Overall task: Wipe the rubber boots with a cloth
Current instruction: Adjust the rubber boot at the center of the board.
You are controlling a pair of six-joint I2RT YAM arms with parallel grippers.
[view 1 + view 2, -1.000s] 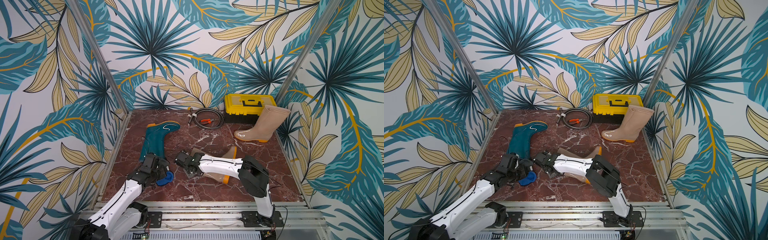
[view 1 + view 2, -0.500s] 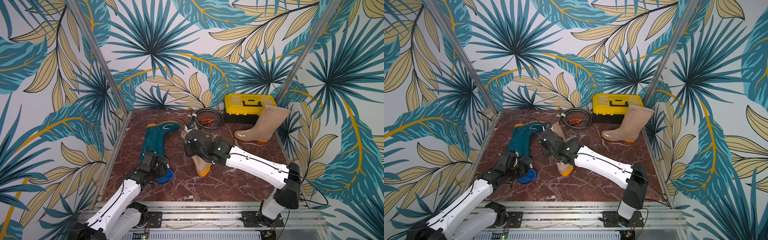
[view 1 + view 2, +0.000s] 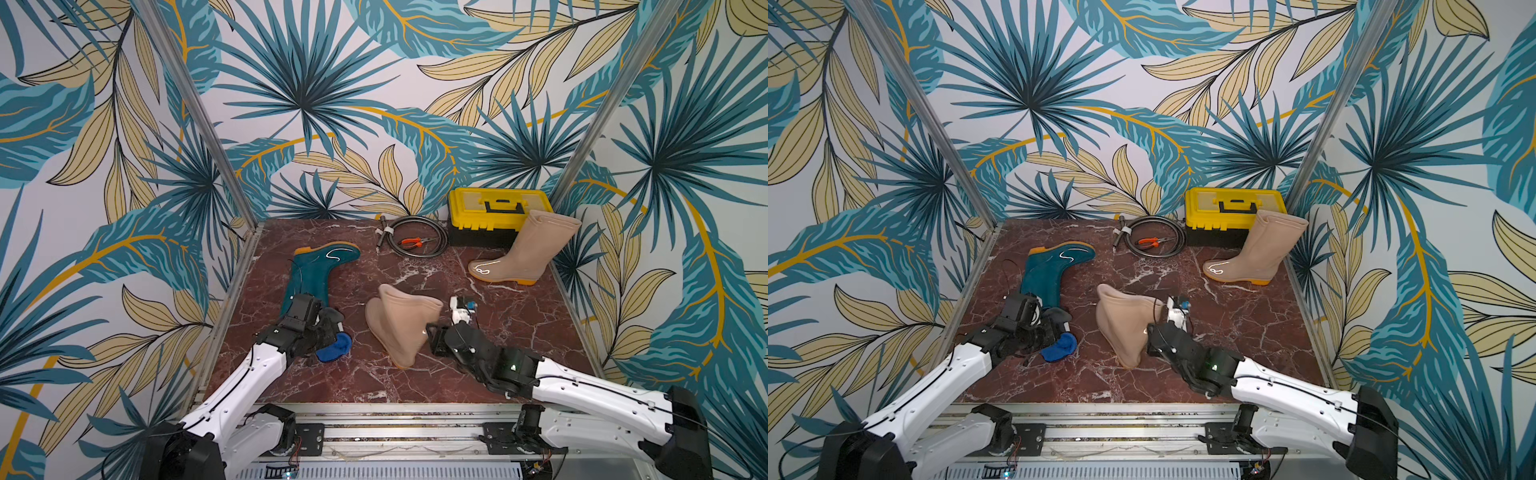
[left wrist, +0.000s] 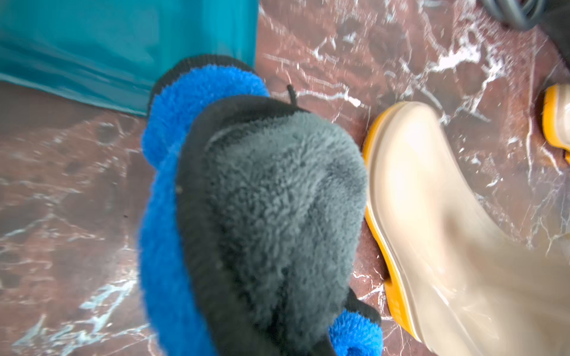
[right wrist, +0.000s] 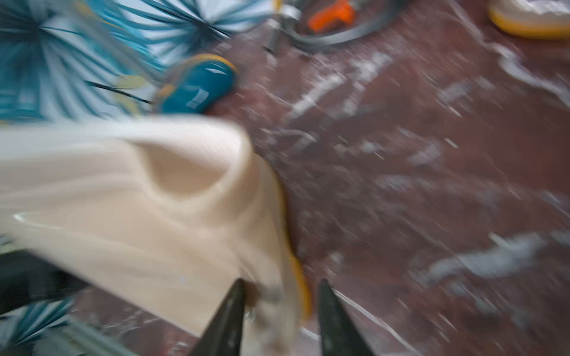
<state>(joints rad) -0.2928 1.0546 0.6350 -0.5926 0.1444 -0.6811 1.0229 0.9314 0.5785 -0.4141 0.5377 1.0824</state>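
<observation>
A beige rubber boot stands tilted mid-floor, shaft opening up. My right gripper is open at its right side. The fingers stand apart with the boot's orange-soled edge between them, blurred. A dark teal boot lies at the left. Another beige boot stands upright at the back right. My left gripper is shut on the blue and grey cloth, which hides its fingers. The cloth hangs between the teal boot's shaft and the middle boot.
A yellow toolbox sits at the back right behind the upright boot. A coiled cable with orange pliers lies at the back middle. Patterned walls close the marble floor on three sides.
The right arm swung the middle beige boot up from lying to standing, drew back to the front right, and its jaws opened. The left arm and cloth barely moved.
</observation>
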